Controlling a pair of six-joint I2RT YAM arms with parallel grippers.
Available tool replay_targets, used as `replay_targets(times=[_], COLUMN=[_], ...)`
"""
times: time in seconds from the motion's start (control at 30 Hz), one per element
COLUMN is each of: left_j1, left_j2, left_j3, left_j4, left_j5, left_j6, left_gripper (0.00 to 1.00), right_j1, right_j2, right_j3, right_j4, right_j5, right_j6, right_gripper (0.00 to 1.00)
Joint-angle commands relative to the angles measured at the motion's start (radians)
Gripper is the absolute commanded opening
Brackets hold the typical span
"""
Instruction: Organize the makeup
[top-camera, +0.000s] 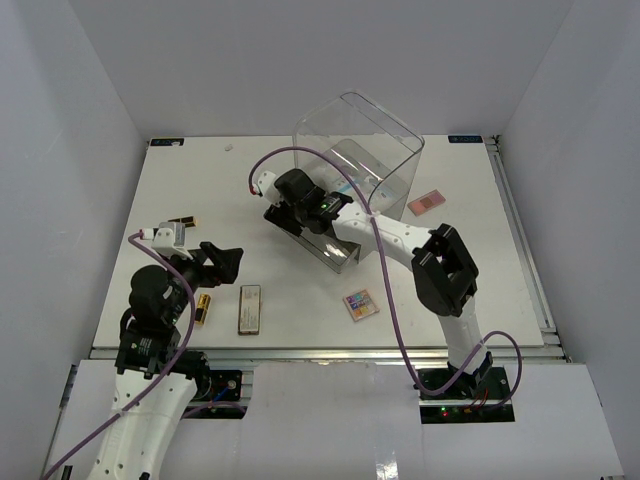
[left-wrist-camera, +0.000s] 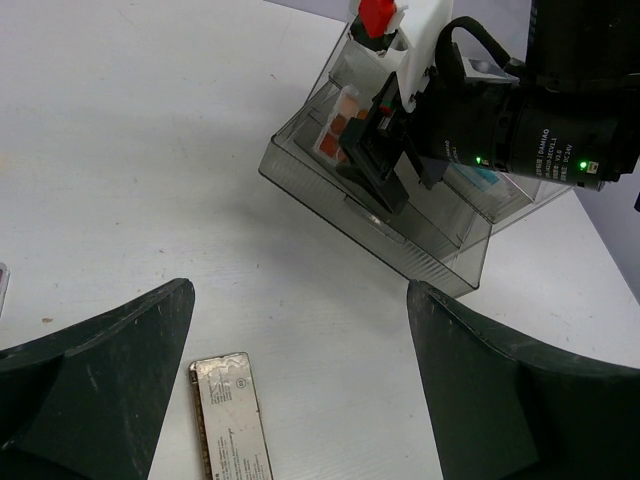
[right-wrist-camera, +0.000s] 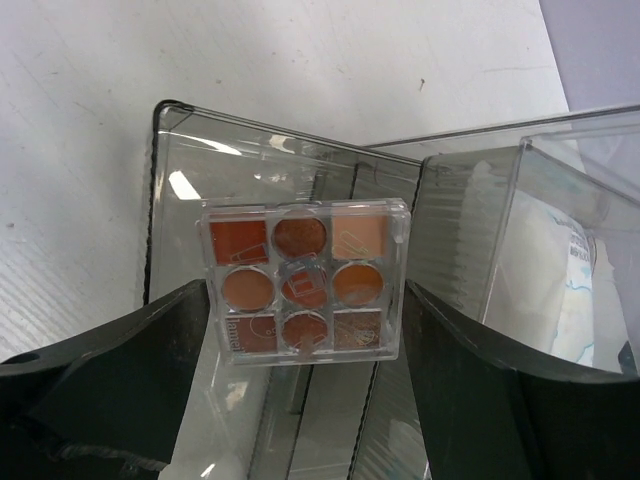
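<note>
Pinkish square palette (right-wrist-camera: 303, 280): in clear drawer (right-wrist-camera: 175, 170), mid-tabletop, flanked by right gripper (right-wrist-camera: 305, 300), grip unclear. Left gripper (left-wrist-camera: 300, 300): wide, empty.

right arm (top-camera: 395, 235): white links, black joints | cable (top-camera: 296, 150): purple (looped) | LED (left-wrist-camera: 478, 161): green

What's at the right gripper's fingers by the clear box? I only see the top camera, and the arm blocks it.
Observer: The right wrist view shows a square palette of nine orange-brown pans between the fingers of the right gripper.
Operator: Is it gripped?
Observer: Cannot tell. The fingers flank both its sides, over the open drawer.
Operator: Anything else in there?
Observer: A white-and-blue sachet shows through the wall of the clear box, beside the drawer.
</note>
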Motion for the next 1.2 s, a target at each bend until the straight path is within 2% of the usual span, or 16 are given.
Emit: replay_targets(times=[0.0, 0.17, 0.27, 0.3, 0.4, 0.5, 0.67, 0.83, 1.0, 1.17], left_j1=[0.005, 0.004, 0.004, 0.005, 0.005, 0.003, 0.003, -0.027, -0.152, -0.452], left_j2=[-0.002, 0.007, 0.017, 0.026, 0.067, 0.115, 0.175, 0.157, 0.153, 0.251], left_j3=[-0.005, -0.006, -0.009, -0.009, -0.007, -0.006, -0.024, -0.068, -0.110, -0.094], left_j4=[-0.001, -0.001, 0.008, 0.012, 0.019, 0.023, 0.017, 0.016, 0.017, 0.026], left_j5=[-0.009, 0.002, 0.030, 0.044, 0.089, 0.166, 0.280, 0.332, 0.257, 0.035], left_j6=[-0.006, -0.006, -0.005, -0.005, -0.012, -0.045, -0.170, -0.307, -0.413, -0.522], left_gripper=[0.98, 0.98, 0.98, 0.98, 0.98, 0.98, 0.98, 0.98, 0.98, 0.98], right_j1=[0.008, 0.008, 0.010, 0.011, 0.009, 0.005, -0.038, -0.246, -0.451, -0.602], right_j2=[-0.056, -0.095, -0.147, -0.172, -0.266, -0.439, -0.684, -0.910, -1.132, -1.228], right_j3=[0.038, 0.021, 0.033, 0.042, 0.042, -0.033, -0.292, -0.466, -0.709, -0.844], right_j4=[0.016, -0.007, -0.057, -0.095, -0.219, -0.299, -0.325, -0.323, -0.277, -0.212], right_j5=[-0.050, -0.084, -0.160, -0.209, -0.485, -0.737, -0.953, -1.085, -1.122, -1.149], right_j6=[0.005, 0.015, 0.011, -0.008, -0.113, -0.226, -0.320, -0.298, -0.240, -0.158], right_gripper=[0.92, 0.93, 0.96, 0.97, 0.96, 0.92, 0.91, 0.90, 0.90, 0.90])
